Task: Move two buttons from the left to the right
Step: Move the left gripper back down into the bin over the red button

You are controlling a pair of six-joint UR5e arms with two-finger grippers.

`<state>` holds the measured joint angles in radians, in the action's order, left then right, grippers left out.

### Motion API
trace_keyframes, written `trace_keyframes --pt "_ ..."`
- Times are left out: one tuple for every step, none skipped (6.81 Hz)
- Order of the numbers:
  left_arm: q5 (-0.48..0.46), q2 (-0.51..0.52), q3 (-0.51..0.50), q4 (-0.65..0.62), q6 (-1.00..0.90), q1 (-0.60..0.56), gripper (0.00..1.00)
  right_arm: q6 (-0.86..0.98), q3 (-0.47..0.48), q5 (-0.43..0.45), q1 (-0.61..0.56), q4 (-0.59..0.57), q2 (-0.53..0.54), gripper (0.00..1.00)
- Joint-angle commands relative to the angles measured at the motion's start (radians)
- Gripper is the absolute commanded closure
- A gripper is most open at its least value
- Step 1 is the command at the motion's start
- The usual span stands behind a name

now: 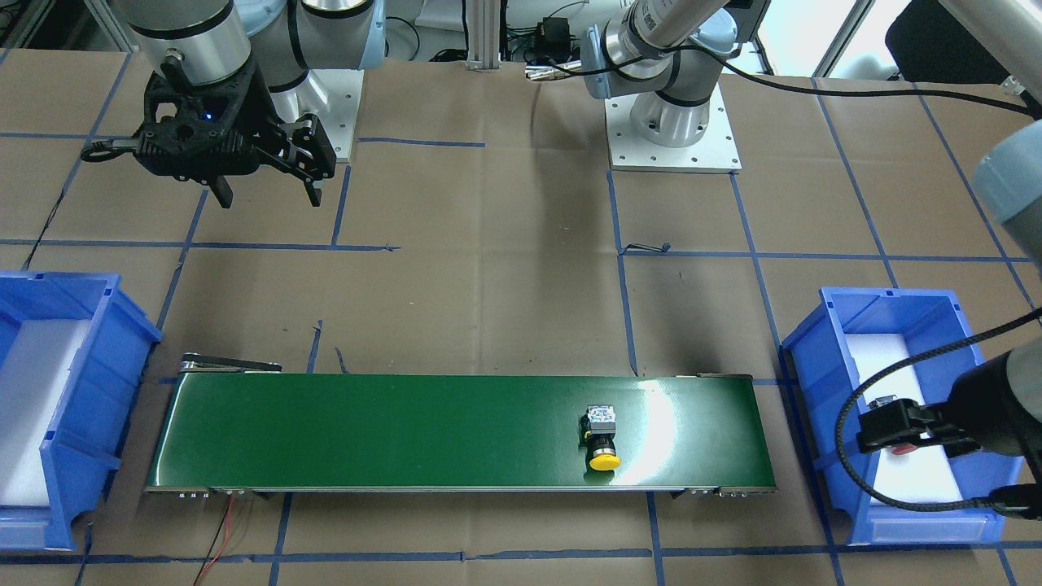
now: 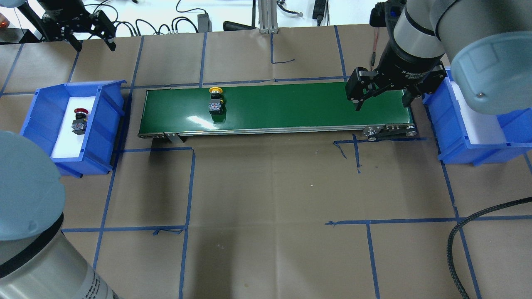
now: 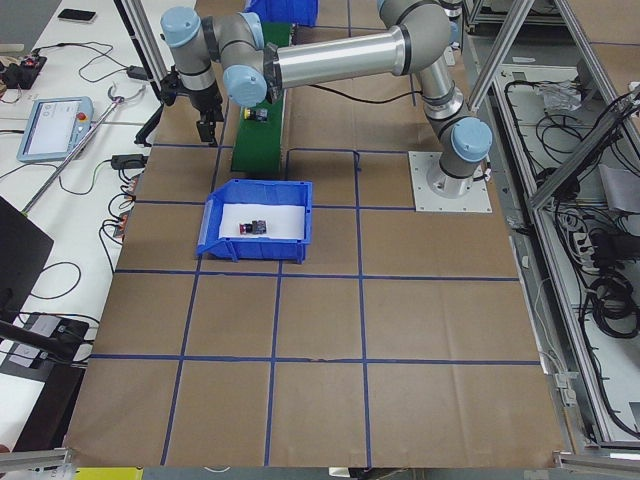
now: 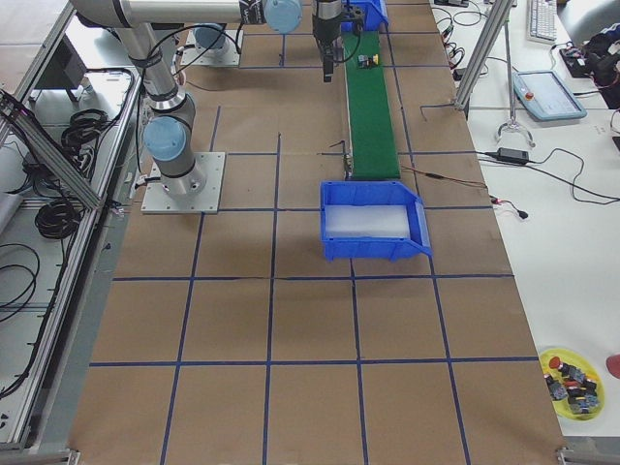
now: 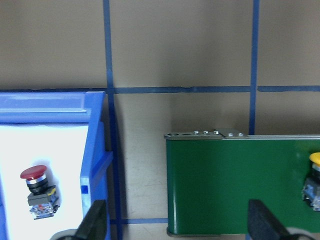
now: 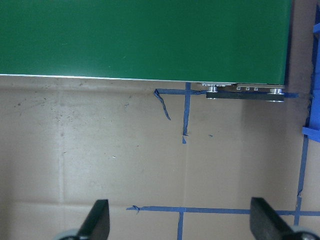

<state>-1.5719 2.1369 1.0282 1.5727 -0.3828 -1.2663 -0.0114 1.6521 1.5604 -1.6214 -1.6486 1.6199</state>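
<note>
yellow button [image 2: 215,99] lies on the green belt [image 2: 291,106], near its left end. red button [image 2: 79,121] lies in the left blue bin [image 2: 41,116]. left gripper [image 2: 94,46] and right gripper [image 2: 381,104]: jaws released, empty.

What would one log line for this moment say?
yellow button: on belt; red button: in left bin; left claw: open, empty; right claw: open, empty

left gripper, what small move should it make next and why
Probably shift the left gripper sideways over the blue bin until the red button sits between its open fingers. The yellow button already lies on the green belt, the red one is in the bin, and in the wrist view it lies off to one side of the fingers.
</note>
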Motion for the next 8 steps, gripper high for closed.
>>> trace_keyframes --pt "0.000 0.021 0.009 -0.005 -0.160 0.115 0.00 0.001 0.002 0.000 0.000 -0.004 -0.002 0.00" --pt "0.000 0.023 0.019 -0.011 -0.172 0.137 0.00 0.001 0.002 0.000 0.000 -0.005 -0.002 0.00" --pt "0.000 0.029 0.023 -0.016 -0.176 0.149 0.01 0.001 0.002 0.000 0.000 -0.004 -0.002 0.00" --pt "0.000 0.046 0.024 -0.016 -0.176 0.162 0.01 0.001 0.002 0.000 0.000 -0.005 -0.002 0.00" --pt "-0.002 0.052 0.024 -0.016 -0.176 0.165 0.01 0.001 0.002 0.000 0.000 -0.005 -0.002 0.00" --pt "-0.002 0.054 0.027 -0.036 -0.176 0.168 0.01 0.001 0.002 0.000 0.000 -0.007 -0.002 0.00" --pt "-0.002 0.054 0.045 -0.051 -0.171 0.179 0.02 0.001 0.002 0.000 0.000 -0.007 -0.002 0.00" --pt "-0.002 0.049 0.100 -0.118 -0.168 0.182 0.02 0.001 0.002 0.000 0.000 -0.007 -0.002 0.00"
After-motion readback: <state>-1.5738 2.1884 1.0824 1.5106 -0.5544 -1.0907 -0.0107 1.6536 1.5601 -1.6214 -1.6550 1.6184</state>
